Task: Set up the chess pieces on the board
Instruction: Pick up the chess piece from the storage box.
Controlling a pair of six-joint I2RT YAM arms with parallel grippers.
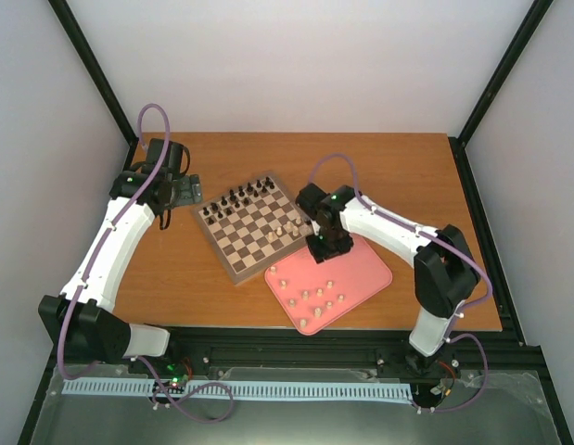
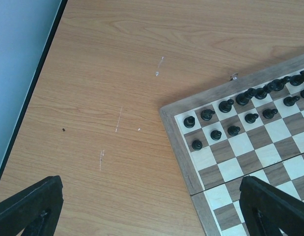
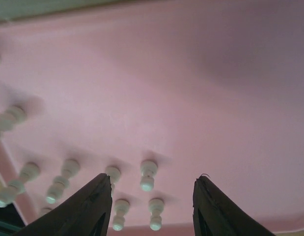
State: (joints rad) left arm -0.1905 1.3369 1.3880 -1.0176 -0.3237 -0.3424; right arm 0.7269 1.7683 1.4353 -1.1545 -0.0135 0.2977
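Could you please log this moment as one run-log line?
left gripper open beside board; right gripper open over pink tray; pale chess pieces mostly on tray

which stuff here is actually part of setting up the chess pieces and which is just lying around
Part of the job: pale chess pieces, most on the pink tray, a few on the board; right claw, open over the tray.
Just lying about: dark pieces, in rows at the board's far edge; the tray itself; the table.

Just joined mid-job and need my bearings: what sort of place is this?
Probably a lab test cell rather than a home: blank white walls inside a black metal frame, and a wooden table holding a chessboard and a pink tray.
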